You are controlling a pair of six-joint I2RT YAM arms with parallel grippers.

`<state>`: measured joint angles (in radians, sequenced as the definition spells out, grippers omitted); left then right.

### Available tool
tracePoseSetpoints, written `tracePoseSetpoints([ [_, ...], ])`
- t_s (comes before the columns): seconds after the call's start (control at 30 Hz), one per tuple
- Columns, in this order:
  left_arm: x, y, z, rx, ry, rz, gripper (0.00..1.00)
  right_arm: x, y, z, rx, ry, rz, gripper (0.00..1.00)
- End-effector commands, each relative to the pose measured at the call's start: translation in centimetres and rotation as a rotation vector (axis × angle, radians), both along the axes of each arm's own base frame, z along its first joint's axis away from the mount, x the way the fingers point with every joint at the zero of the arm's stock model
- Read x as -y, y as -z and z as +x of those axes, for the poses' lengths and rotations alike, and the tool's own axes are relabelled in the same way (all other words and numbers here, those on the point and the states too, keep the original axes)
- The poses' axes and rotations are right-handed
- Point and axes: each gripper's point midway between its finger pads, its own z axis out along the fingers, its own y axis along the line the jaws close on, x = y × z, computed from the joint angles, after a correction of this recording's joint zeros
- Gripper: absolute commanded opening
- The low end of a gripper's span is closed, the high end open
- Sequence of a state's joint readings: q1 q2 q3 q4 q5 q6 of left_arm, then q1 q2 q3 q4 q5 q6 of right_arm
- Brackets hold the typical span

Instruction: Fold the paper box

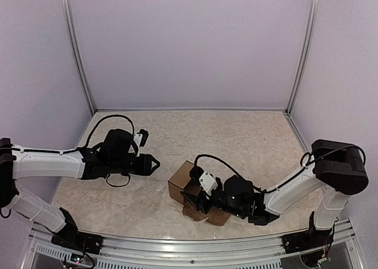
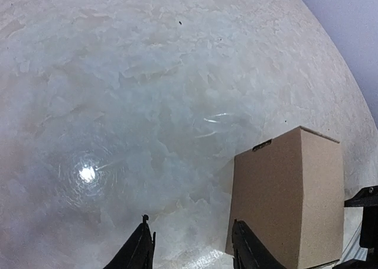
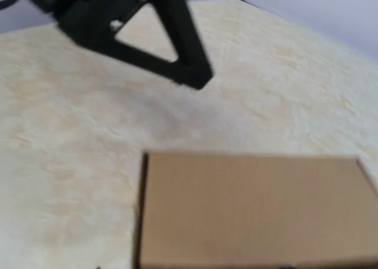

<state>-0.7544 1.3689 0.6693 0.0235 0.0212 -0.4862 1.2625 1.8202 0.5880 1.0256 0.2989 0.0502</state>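
Box: paper box sits on the table at abt 6 o'clock from centre, toward the near edge. It stands as a squarish brown carton w/ walls up. Brown flaps lie flat on its 4 o'clock side, under the R arm.
L side: left gripper hovers at abt 10 o'clock of the box, near it but not touching, tips aimed at it. On my L wrist cam its fingers are spread apart w/ nothing between. The carton stands just beside the finger at 5 o'clock of that frame.
R side: right gripper is low against the box on its 4 o'clock side. Its own fingers barely show on my R wrist cam and the top cam is dark there, but they're apart, not clamped.
R wrist cam: blurry. A flat brown box panel fills the lower frame, and the L arm's black finger sits at 11 o'clock above it.
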Motion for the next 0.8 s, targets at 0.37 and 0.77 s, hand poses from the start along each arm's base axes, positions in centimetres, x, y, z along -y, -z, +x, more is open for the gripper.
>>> tracePoseSetpoints([
  [0.37,1.8,-9.5,-1.3,0.225,0.107,0.127,0.49,9.5,-2.1,-1.4,-0.260,0.172,-0.243,0.70],
  [0.77,5.8,-8.3,-2.3,0.209,0.279,0.144,0.50,17.9,0.0,-3.0,-0.776,0.464,-0.140,0.77],
])
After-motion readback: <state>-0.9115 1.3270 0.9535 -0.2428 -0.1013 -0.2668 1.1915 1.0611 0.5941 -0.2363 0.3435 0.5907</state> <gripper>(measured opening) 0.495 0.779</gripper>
